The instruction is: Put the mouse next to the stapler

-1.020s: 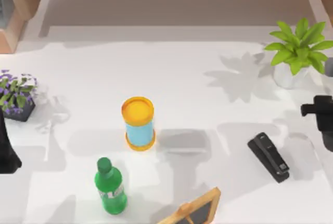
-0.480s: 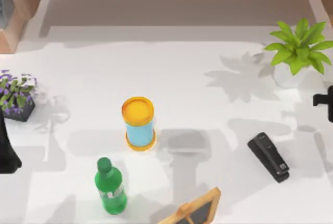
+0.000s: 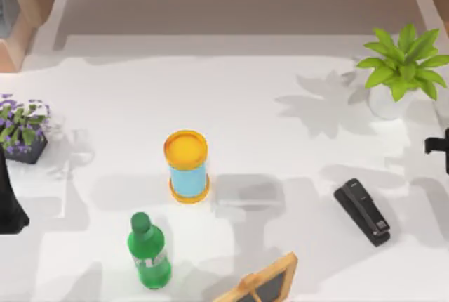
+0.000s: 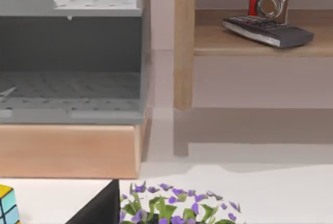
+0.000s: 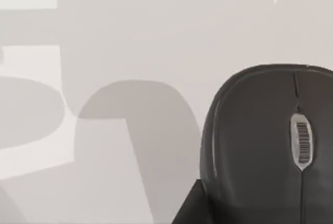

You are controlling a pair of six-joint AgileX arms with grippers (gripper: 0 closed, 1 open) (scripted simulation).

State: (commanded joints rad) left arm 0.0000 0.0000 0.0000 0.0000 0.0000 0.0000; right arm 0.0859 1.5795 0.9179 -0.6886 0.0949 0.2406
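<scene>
The right hand (image 3: 440, 149) is hovering at the counter's (image 3: 231, 98) right edge while, in the right wrist view, the dark mouse (image 5: 270, 146) is held above the table; its fingers are closed on it. Judging by this, the mouse is already gripped, and next comes carrying it to the stapler and setting it down. The stapler (image 3: 362, 211) is lying front-right, long axis diagonal, metal tip pointing toward the front-right corner; the left arm (image 3: 10, 200) is idling at the left edge.

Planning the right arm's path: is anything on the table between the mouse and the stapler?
The mouse shows in the right wrist view held over bare white table; the stapler lies at the table's right in the top view with open surface around it. Nothing visible blocks.
</scene>
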